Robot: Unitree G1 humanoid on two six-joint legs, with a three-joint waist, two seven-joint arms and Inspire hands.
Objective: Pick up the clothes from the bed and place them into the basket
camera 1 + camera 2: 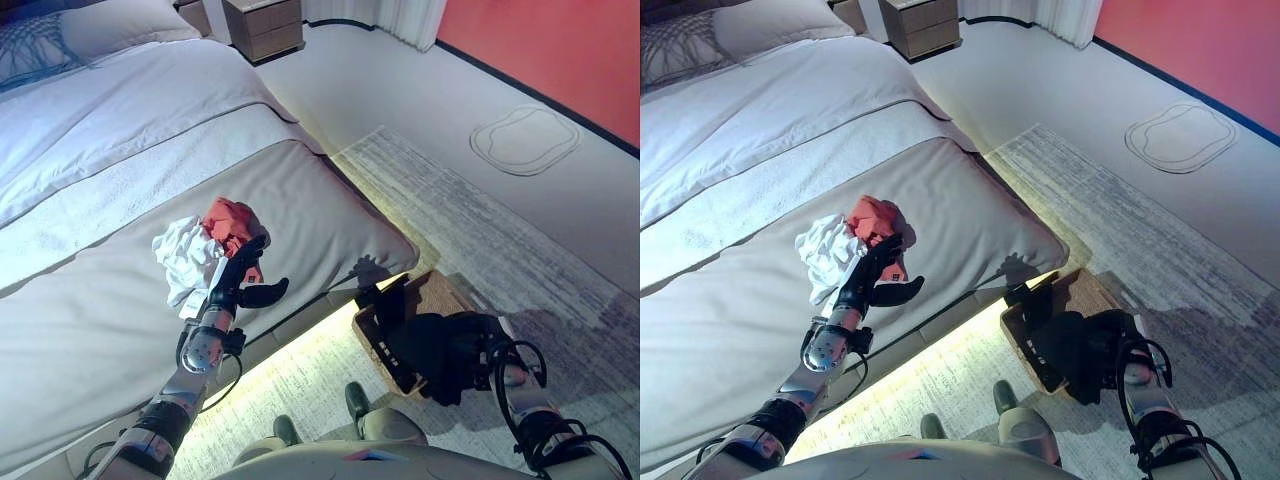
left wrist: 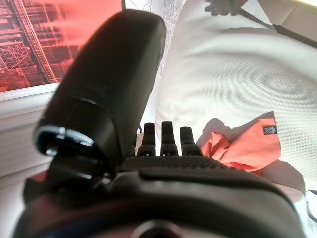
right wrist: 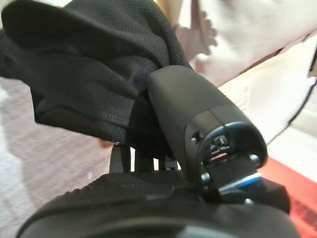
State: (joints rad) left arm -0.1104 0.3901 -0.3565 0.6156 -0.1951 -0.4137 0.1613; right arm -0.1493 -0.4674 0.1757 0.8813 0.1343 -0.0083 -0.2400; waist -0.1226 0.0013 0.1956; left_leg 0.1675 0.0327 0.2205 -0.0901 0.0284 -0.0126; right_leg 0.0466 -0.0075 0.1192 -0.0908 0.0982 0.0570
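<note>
An orange garment (image 1: pixel 230 222) and a white garment (image 1: pixel 185 255) lie bunched together on the bed (image 1: pixel 120 320) near its foot edge. My left hand (image 1: pixel 240 272) is open, its fingers straight and held above the bed by the orange garment; the garment shows past the fingers in the left wrist view (image 2: pixel 242 148). A brown basket (image 1: pixel 442 292) stands on the floor beside the bed. My right hand (image 3: pixel 198 104) is shut on a black garment (image 1: pixel 435 345), holding it over the basket. The cloth hides most of the basket's inside.
A grey rug (image 1: pixel 520 250) lies under the basket. A wooden nightstand (image 1: pixel 265 25) stands beyond the bed's head, with pillows (image 1: pixel 110 25) on the bed. A flat pale mat (image 1: pixel 525 138) lies near the red wall (image 1: pixel 560 40).
</note>
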